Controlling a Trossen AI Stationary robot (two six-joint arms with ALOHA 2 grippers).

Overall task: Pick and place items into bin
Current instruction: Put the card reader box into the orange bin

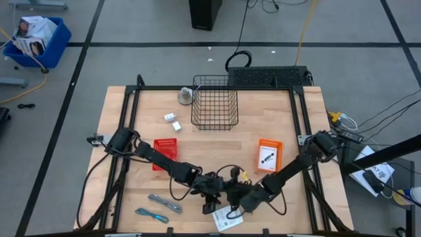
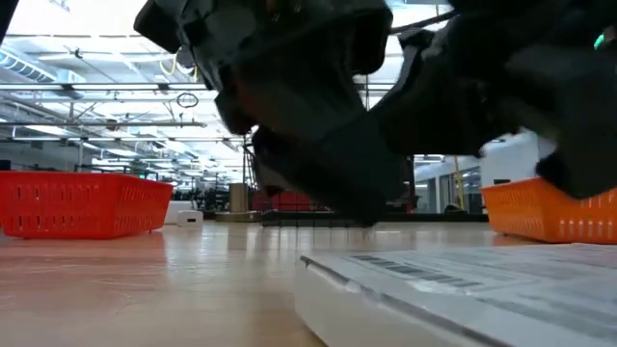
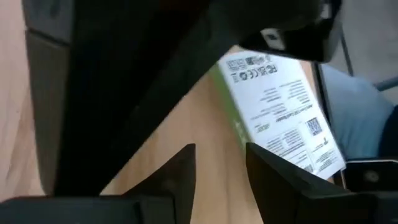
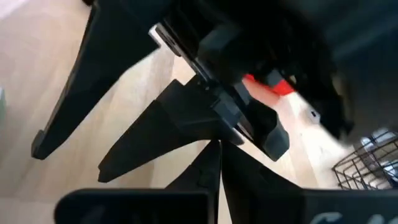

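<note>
We see the left gripper (image 1: 212, 197) and right gripper (image 1: 238, 201) meeting low over the white packet (image 1: 227, 218) at the table's (image 1: 283, 125) near edge, the left fingers (image 3: 180, 171) parted and empty, the right pair closed together on nothing we can see.

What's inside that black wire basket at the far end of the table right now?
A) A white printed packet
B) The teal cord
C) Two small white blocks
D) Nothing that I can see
D: in the high view the wire basket shows only bare wood through its mesh; the white blocks lie beside it and the teal cord near the front edge.
</note>
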